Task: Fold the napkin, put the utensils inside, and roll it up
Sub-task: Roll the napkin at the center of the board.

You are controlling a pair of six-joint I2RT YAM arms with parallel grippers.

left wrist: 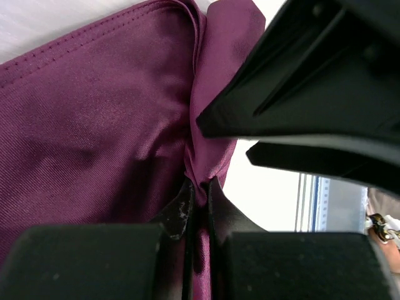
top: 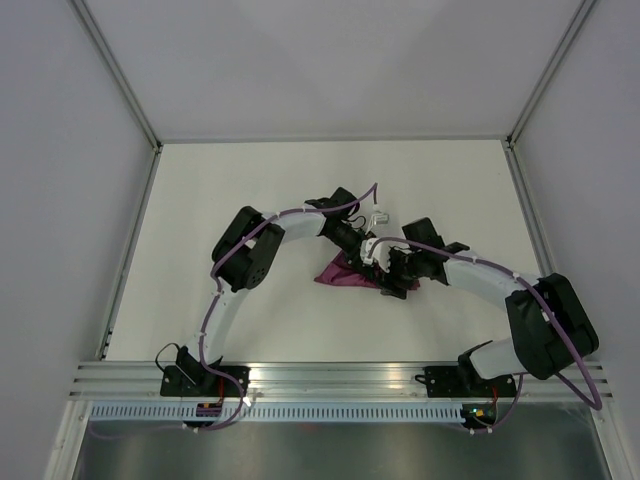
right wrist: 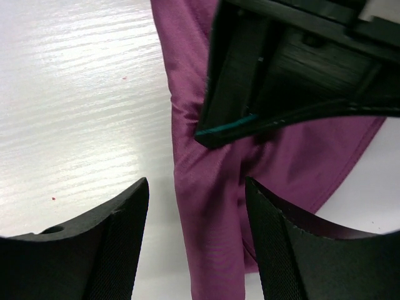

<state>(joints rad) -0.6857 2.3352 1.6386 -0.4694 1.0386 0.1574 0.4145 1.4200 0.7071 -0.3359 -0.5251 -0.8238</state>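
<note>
The plum-magenta napkin (top: 341, 274) lies bunched into a small narrow shape mid-table, under both grippers. My left gripper (top: 370, 262) is shut on a pinched fold of the napkin (left wrist: 94, 112); in the left wrist view the gripper (left wrist: 199, 185) has cloth squeezed between its jaws. My right gripper (top: 392, 276) is open. In the right wrist view the gripper (right wrist: 197, 187) straddles a raised rolled ridge of the napkin (right wrist: 212, 244) without touching it. The two grippers are almost touching. No utensils show; they are hidden or out of view.
The white table (top: 250, 200) is walled by white panels with metal frame posts (top: 118, 70). An aluminium rail (top: 330, 378) runs along the near edge by the arm bases. The left gripper's black body (right wrist: 294, 69) fills the top of the right wrist view.
</note>
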